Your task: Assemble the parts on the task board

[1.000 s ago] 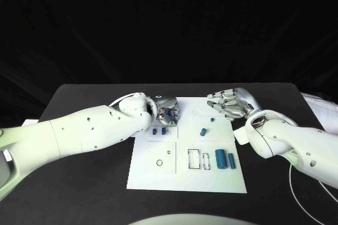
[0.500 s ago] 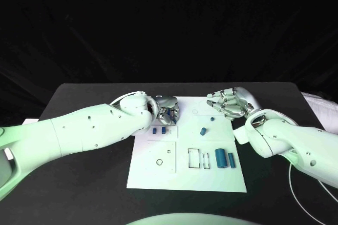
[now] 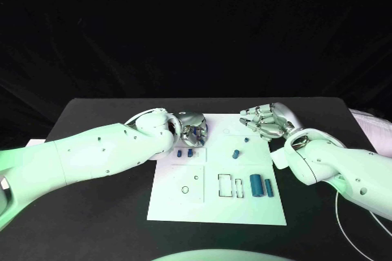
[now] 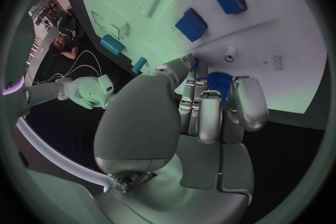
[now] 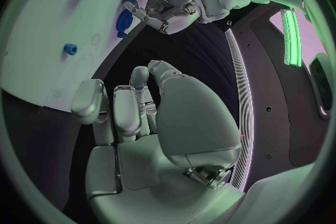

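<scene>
The white task board (image 3: 188,207) lies mid-table. My left hand (image 3: 194,130) hovers over its far left corner, fingers curled around a small blue part (image 4: 219,80). Two small blue blocks (image 3: 184,153) lie just nearer than that hand, also seen as blue blocks (image 4: 190,24). A short blue piece (image 3: 235,153) and a tiny one (image 3: 246,139) lie mid-board. A thick blue cylinder (image 3: 255,184) and a slimmer one (image 3: 268,185) lie at the right. My right hand (image 3: 264,121) hangs over the far right corner, fingers curled in and holding nothing; the right wrist view shows it as my right hand (image 5: 133,112).
Outlined rectangular slots (image 3: 225,183) and a small round hole (image 3: 184,188) mark the board's near half. The black table (image 3: 98,215) extends on both sides. A white cable (image 3: 347,215) runs along the table's right edge.
The left arm has shifted very slightly; its hand stays over the board's far left corner with the blue part. The right hand has not moved.
</scene>
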Available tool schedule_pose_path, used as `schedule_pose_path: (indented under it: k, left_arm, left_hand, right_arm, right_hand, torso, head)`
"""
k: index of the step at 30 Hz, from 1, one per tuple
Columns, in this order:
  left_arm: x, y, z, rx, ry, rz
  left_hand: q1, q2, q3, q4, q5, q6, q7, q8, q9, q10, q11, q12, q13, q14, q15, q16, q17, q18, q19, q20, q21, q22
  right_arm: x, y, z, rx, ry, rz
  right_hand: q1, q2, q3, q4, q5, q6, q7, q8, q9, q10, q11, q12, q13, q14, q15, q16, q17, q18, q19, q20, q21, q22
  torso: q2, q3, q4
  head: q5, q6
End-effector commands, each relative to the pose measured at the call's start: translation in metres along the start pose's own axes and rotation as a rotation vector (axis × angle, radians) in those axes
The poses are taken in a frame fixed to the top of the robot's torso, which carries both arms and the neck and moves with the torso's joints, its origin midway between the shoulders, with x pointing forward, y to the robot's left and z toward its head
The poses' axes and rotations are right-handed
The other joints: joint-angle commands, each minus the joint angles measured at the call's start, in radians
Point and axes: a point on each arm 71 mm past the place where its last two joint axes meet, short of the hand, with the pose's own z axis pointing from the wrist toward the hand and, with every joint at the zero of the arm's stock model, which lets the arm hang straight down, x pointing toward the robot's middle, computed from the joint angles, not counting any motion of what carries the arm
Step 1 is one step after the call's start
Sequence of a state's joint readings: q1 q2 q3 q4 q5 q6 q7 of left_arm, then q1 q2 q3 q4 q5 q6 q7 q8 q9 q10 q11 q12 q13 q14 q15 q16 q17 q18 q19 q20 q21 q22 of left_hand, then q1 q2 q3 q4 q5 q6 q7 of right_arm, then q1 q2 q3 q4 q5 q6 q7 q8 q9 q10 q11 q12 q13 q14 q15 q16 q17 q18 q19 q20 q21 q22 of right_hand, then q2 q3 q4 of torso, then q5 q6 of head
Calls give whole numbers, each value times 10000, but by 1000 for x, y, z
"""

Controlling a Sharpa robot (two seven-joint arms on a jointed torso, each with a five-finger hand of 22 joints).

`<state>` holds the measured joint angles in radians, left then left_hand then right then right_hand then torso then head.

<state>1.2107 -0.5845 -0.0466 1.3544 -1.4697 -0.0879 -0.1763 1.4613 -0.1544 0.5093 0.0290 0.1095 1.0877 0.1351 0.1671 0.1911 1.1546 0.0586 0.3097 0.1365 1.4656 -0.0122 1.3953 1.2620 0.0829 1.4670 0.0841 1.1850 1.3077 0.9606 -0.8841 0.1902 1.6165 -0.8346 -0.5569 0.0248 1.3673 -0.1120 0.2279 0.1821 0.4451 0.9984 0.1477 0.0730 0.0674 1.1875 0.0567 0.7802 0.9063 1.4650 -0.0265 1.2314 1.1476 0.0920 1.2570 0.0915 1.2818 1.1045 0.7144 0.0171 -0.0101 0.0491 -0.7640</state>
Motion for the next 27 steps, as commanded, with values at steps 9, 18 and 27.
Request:
schedule_pose_path:
  k: [9,18,27]
  left_arm:
    - [-17,7,-17,-62,-728,-1199]
    - [-16,24,-24,-584,-355,-1362]
    - [-12,36,-28,-903,-57,-1419]
  left_hand:
    - [-189,-21,109,-36,47,118,2,-82,-26,157,17,-168,6,321,-81,24,-60,-172,350,-58,141,1441]
    - [-252,-40,139,-48,58,152,-1,-112,-40,200,17,-239,7,318,-81,10,-91,-176,352,-57,167,1460]
    - [-309,-87,152,-74,45,189,-21,-139,-53,253,4,-305,13,306,-85,-17,-146,-173,345,-57,156,1467]
  right_arm:
    - [1,0,0,-101,111,-27]
    - [2,0,1,-112,138,-10]
    - [3,0,0,-98,172,38]
  right_hand:
    - [-28,-44,70,0,61,-49,18,1,10,-48,2,-25,-2,116,91,-26,21,130,-49,11,-53,5]
    - [-28,-44,70,0,61,-49,18,1,10,-48,2,-25,-2,116,91,-26,21,130,-49,11,-53,5]
    - [-36,-41,73,4,65,-49,18,3,10,-43,2,-15,2,119,91,-17,32,128,-40,12,-46,17]
  torso:
    - [-19,2,21]
    - [-35,11,49]
    - [-28,13,25]
  head:
    - [78,57]
    - [146,91]
    - [199,65]
